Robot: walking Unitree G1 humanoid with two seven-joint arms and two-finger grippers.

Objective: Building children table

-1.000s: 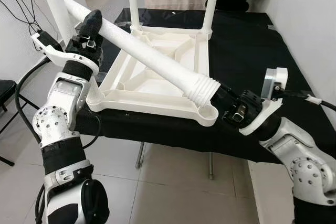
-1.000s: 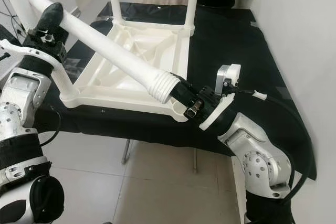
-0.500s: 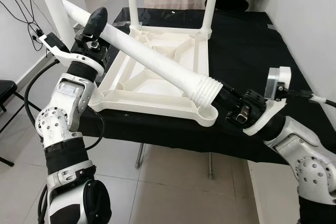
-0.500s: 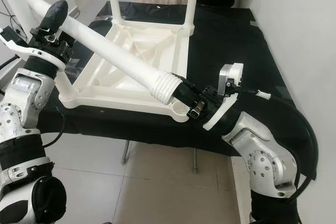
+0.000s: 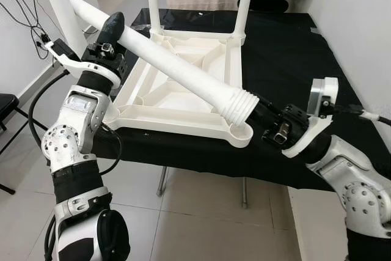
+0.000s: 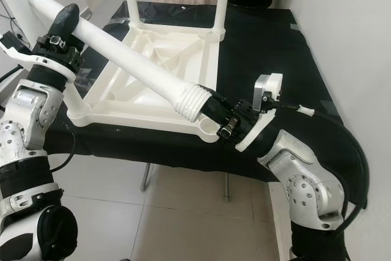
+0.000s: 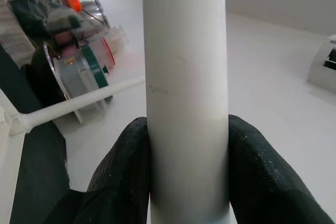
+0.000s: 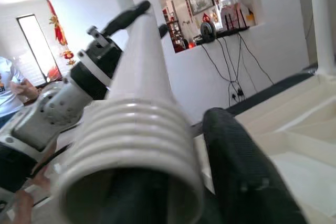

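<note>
Leg: the loose white table leg (image 5: 177, 71) is lying slantwise above the upturned tabletop (image 5: 183, 99), its long axis running from high at the robot's left down to its ribbed, threaded end (image 5: 237, 103) at the near right.

Tabletop: it is resting upside down on the black-covered table (image 5: 287, 59), with two legs already standing in the far corners and a third rising at the near left.

Socket: the empty corner socket (image 5: 242, 131) is sitting just below and beside the ribbed end — near, but not yet engaged.

Left gripper: the left gripper (image 7: 186, 171) is clamping the shaft between both black fingers, up toward the leg's high end.

Right gripper: the right gripper (image 6: 211, 107) is gripping the ribbed end, one finger seemingly going into the hollow and the other lying outside — it is the arm nearer the socket.

Turning point: the leg is lying far from upright, so I judge that the left arm needs to swing the high end up and over the socket while the right is guiding the thread down.
</note>
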